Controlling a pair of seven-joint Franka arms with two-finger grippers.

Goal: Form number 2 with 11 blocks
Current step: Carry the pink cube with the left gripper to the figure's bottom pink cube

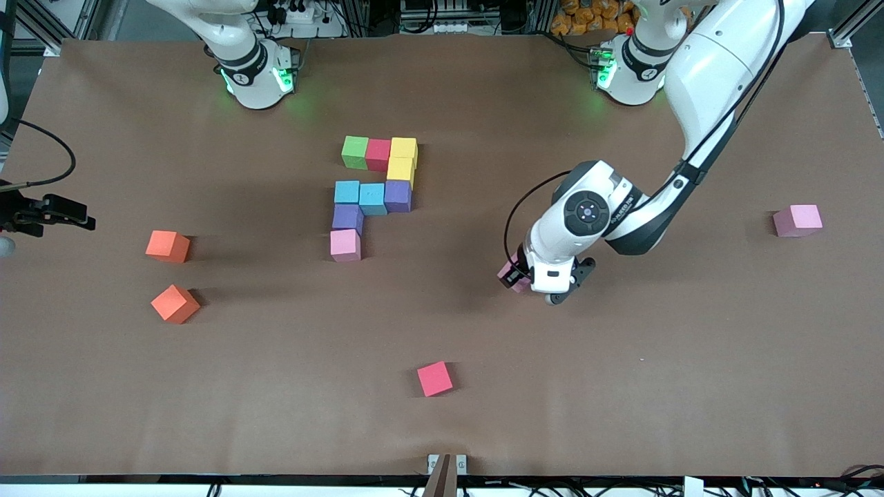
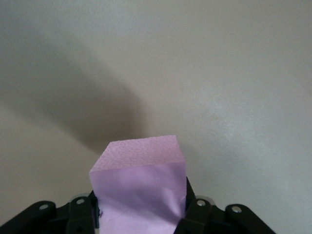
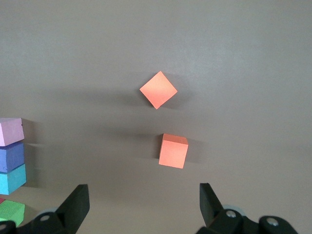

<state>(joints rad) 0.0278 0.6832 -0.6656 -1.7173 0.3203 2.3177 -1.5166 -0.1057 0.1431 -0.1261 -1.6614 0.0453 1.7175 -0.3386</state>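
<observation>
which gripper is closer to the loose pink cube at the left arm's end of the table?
Left. The left gripper, shut on another small matte pink cube, is over bare table between the digit and that loose pink cube. The right gripper hangs open off to the side of the two orange cubes.

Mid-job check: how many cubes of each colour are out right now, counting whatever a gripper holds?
Green cube: 1
Red cubes: 2
Yellow cubes: 2
Light blue cubes: 2
Purple cubes: 2
Pink cubes: 3, one held in the left gripper
Orange cubes: 2
Total: 14
</observation>
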